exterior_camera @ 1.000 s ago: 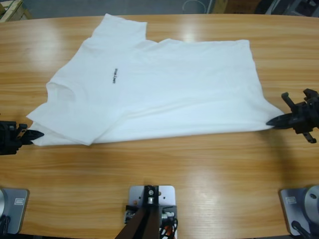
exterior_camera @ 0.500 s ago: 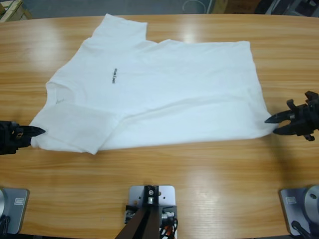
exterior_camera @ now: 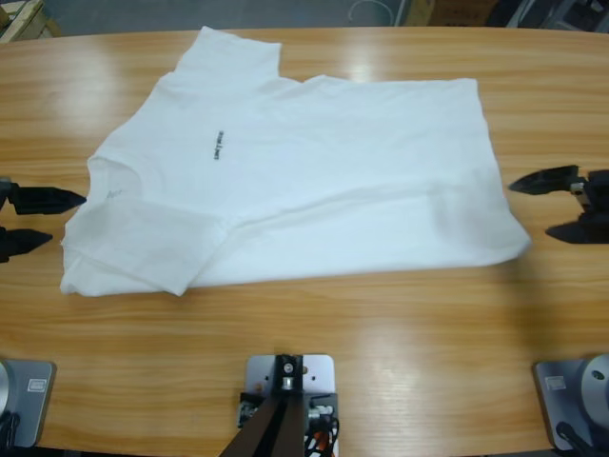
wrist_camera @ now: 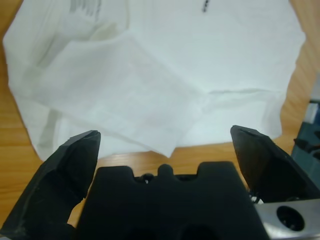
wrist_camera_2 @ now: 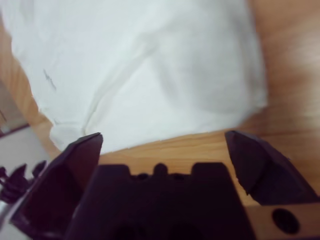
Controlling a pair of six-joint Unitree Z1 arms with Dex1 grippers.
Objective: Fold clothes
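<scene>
Left gripper [exterior_camera: 29, 219] at the bench's [exterior_camera: 381, 343] left edge, jaws spread wide and released, just beside the sleeve. White T-shirt [exterior_camera: 314, 176] spread flat mid-bench, near sleeve folded over. Right gripper [exterior_camera: 563, 205] likewise gaping, just off the hem.

Bright, even light falls from overhead, and the wooden worktop [exterior_camera: 381, 333] throws it back as pale glare patches along its far side and softer streaks near the front. The white T-shirt [exterior_camera: 314, 181] is close to washed out, its folds showing only as faint grey shading, with a thin soft shadow under its near edge. The high view is fairly crisp. The left wrist view is a little soft; the right wrist view is blurred throughout, and the right tool [wrist_camera_2: 162, 145] looms dark, almost featureless
</scene>
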